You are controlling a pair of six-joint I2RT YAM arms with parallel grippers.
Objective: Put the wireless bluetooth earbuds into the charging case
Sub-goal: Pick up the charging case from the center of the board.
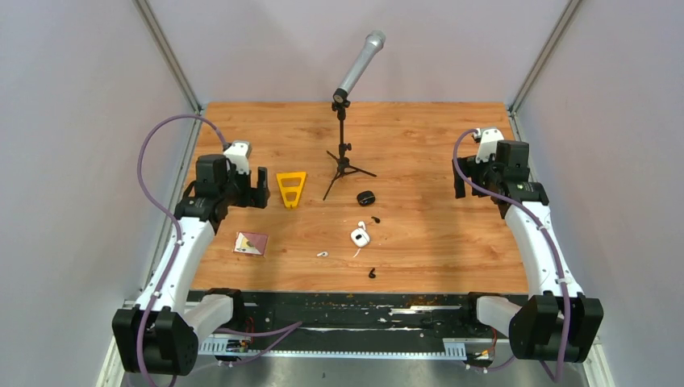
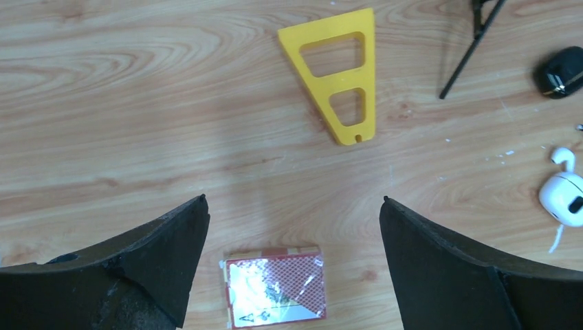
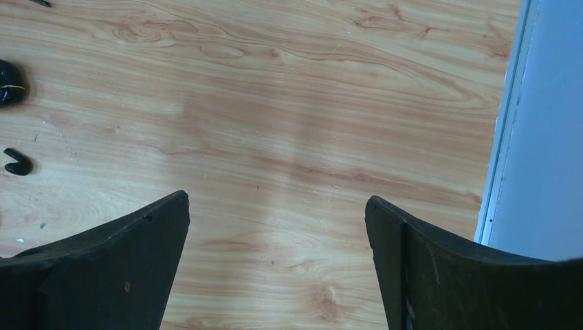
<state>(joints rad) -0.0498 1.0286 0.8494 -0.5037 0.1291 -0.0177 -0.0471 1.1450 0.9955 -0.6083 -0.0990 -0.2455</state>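
The white charging case [image 1: 360, 237] lies mid-table, with the black case [image 1: 365, 197] just behind it. One white earbud [image 1: 361, 224] lies against the white case's far side, and another [image 1: 323, 254] lies loose to its left. One black earbud [image 1: 377, 218] lies right of the white case, and another [image 1: 372, 272] lies nearer the front. My left gripper [image 1: 260, 187] is open and empty at the left. In its view [image 2: 294, 199] the white case [image 2: 565, 198] is far right. My right gripper [image 1: 460, 181] is open and empty at the right, over bare wood [image 3: 276, 199].
A microphone on a black tripod [image 1: 347, 153] stands behind the cases. A yellow triangular frame [image 1: 291, 188] lies beside my left gripper. A red card pack [image 1: 251, 243] lies near the front left, below the left fingers [image 2: 275, 287]. The grey wall [image 3: 543, 124] is close right.
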